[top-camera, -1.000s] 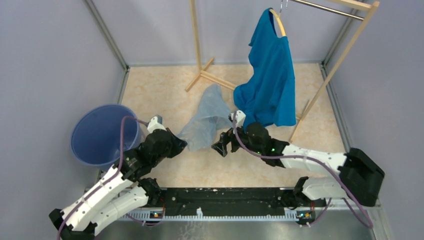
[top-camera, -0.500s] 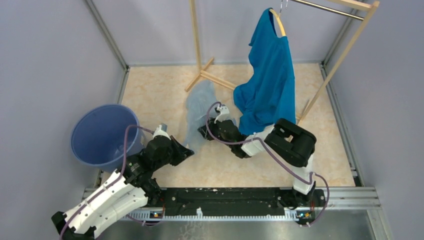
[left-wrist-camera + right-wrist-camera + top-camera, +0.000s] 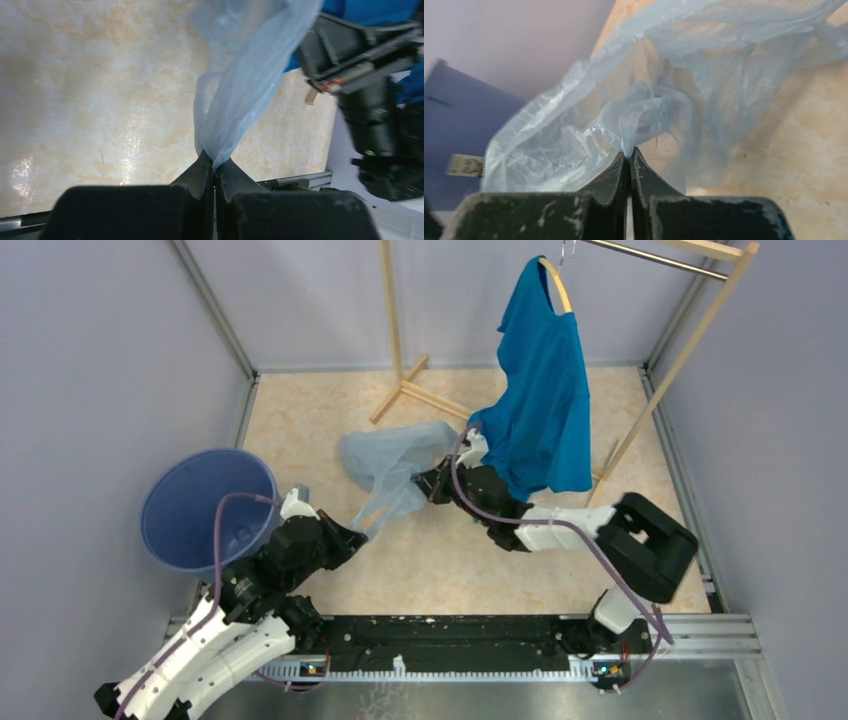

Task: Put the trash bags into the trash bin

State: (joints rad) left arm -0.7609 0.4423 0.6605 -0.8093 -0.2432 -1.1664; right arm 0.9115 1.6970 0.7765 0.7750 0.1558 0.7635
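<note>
Reaching in from the right side, the right arm has swung across over the last second and its right gripper (image 3: 432, 483), wide apart a moment ago, has snapped shut on a fold of the thin, translucent pale blue-grey plastic trash bag (image 3: 385, 460). The right wrist view shows a small peak of film pinched at the fingertips (image 3: 628, 155). The left gripper (image 3: 355, 532) has drawn back a little toward its base and stays clamped on the bag's lower corner, the film rising straight out of its closed tips (image 3: 215, 165). With two pinch points, the floppy bag is no longer draped from one hand. It is bunched and lifted between the two grippers above the beige marbled table (image 3: 300, 420), probably so that it can be steered as one bundle and not dragged. It hangs just beside the opaque bright blue T-shirt (image 3: 540, 410) on the wooden rack (image 3: 392, 320), so the right arm's grip needs to have taken plastic only, and the wrist view suggests that it has. The round blue plastic trash bin (image 3: 160, 510) stands to the left beside the left arm, mouth upward, apart from the bag. None of the bag is inside yet, so the carry across is still to come.
</note>
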